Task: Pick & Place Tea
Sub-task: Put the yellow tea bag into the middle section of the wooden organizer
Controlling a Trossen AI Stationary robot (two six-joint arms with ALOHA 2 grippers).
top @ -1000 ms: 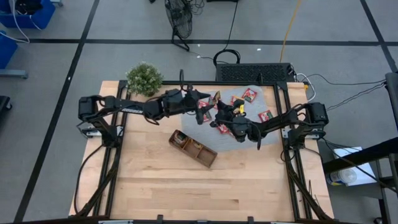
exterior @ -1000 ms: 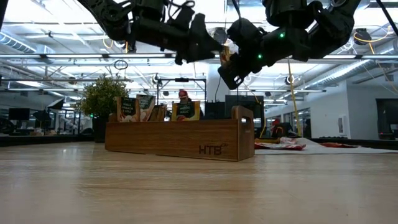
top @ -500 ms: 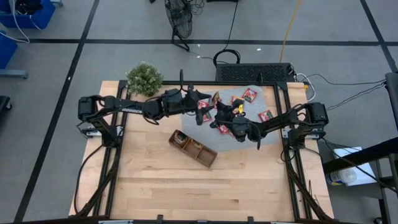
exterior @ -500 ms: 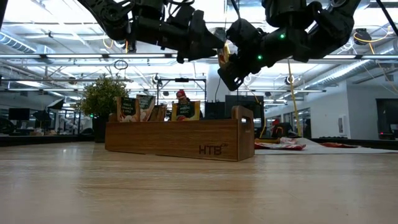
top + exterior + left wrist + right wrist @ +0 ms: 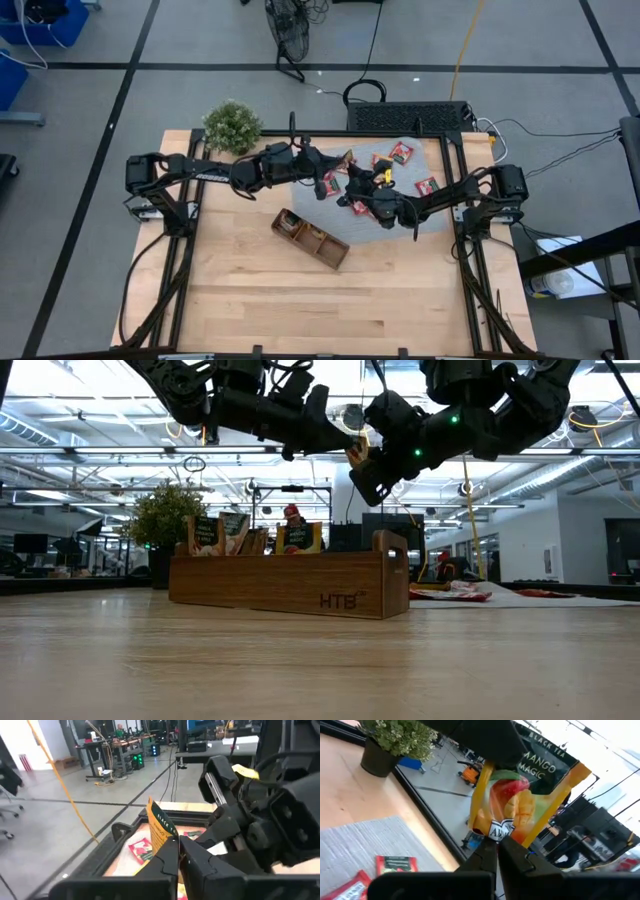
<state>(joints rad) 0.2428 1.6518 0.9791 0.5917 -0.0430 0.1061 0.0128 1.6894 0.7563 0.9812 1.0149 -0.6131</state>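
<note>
An orange tea sachet (image 5: pixel 525 795) with a mango picture hangs in the air above the grey mat (image 5: pixel 400 215). Both grippers are shut on it. My left gripper (image 5: pixel 335 163) reaches it from the table's left and my right gripper (image 5: pixel 355 172) from the right. In the low view the sachet (image 5: pixel 356 452) shows as a small orange patch between the two dark hands. Several more sachets lie flat on the mat, among them red ones (image 5: pixel 401 152) (image 5: pixel 427 185). The wooden tray (image 5: pixel 311 238) sits on the table with sachets (image 5: pixel 205 532) standing in it. My left gripper pinches one end of the sachet (image 5: pixel 167 836) between its two fingers, coming level from the table's left. The sachet stands edge-on out of the fingertips, clear of the mat. My right gripper pinches the opposite end, the edge by the small label (image 5: pixel 497 831), between its two fingers, level from the table's right. The sachet stands flat-on beyond the fingertips, lifted clear.
A potted plant (image 5: pixel 232 126) stands at the table's far left corner. The tray (image 5: pixel 290 585) lies slantwise mid-table, near side of the grippers. Bare wood (image 5: pixel 300 300) stretches over the table's near half.
My left gripper has shut on the sachet that my right gripper holds in the air. Both hands have stayed in place, and the sachet has not moved.
</note>
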